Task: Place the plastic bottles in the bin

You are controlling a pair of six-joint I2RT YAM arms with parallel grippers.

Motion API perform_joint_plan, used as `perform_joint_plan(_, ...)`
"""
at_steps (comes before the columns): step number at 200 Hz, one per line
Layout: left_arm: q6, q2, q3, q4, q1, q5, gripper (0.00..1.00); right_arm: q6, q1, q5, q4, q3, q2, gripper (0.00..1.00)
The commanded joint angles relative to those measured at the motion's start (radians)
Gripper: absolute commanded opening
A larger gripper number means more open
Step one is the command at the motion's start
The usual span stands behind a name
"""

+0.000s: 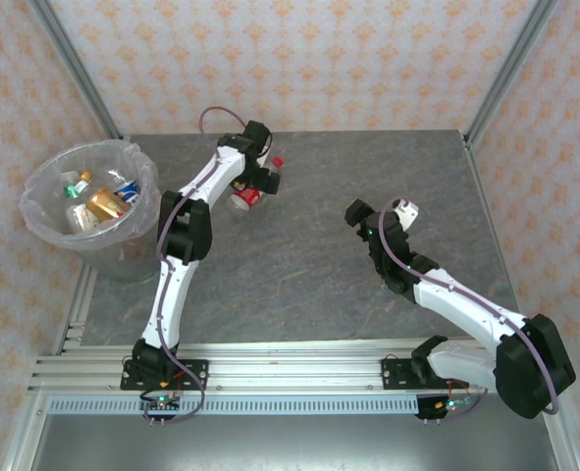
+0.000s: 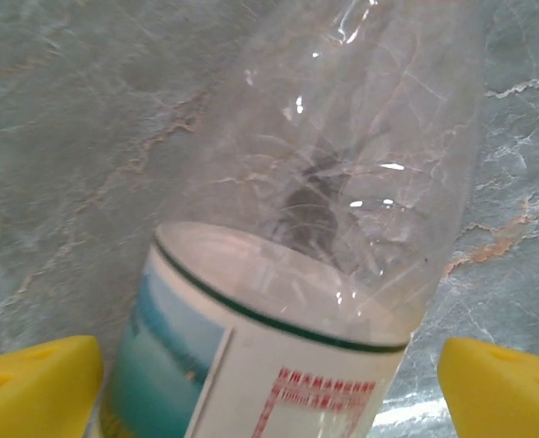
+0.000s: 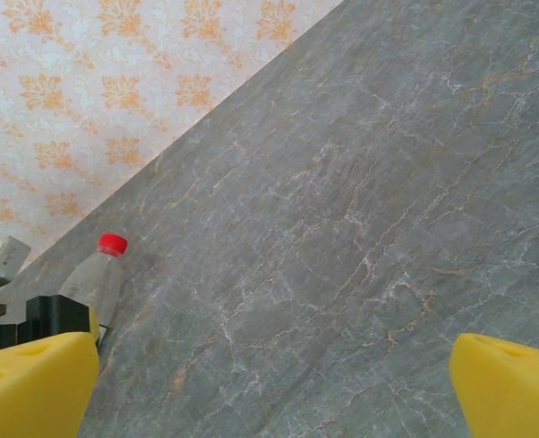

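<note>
Robot lab test cell with a staged backdrop.
2 white-and-black robot arms, left (image 1: 167, 294) and right (image 1: 466, 309), are bolted to a slotted silver aluminium rail (image 1: 299, 371) at the edge of a grey marble-patterned tabletop (image 1: 309, 265). Bare aluminium frame posts (image 1: 74, 69) and flat orange-flowered wallpaper panels (image 1: 299, 59) box it in.

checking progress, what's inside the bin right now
Inside the bin, several plastic bottles lie piled: a brown-orange label, a blue one, a white one. Any bottles beneath them, and the bin's bottom, are covered.
</note>
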Motion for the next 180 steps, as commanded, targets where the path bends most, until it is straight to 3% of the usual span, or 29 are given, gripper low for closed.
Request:
perform_joint_plan(1,0.042,0.025,0.034,-0.029,0.008,0.025,0.92,-0.017,-0.006,0.043,-0.029,0.006,-0.024,0.99)
perform_joint_plan(94,0.053,0.079,0.068,-0.048,0.005,-0.008,0.72,-0.001,-0.006,0.031,-0.047,-0.006,-0.035,0.99)
perform_joint_plan(180,0.008,-0.013,0.032,-0.038,-0.002,-0.006,0.58,-0.046,-0.006,0.059,-0.071,0.011,-0.058,0.99)
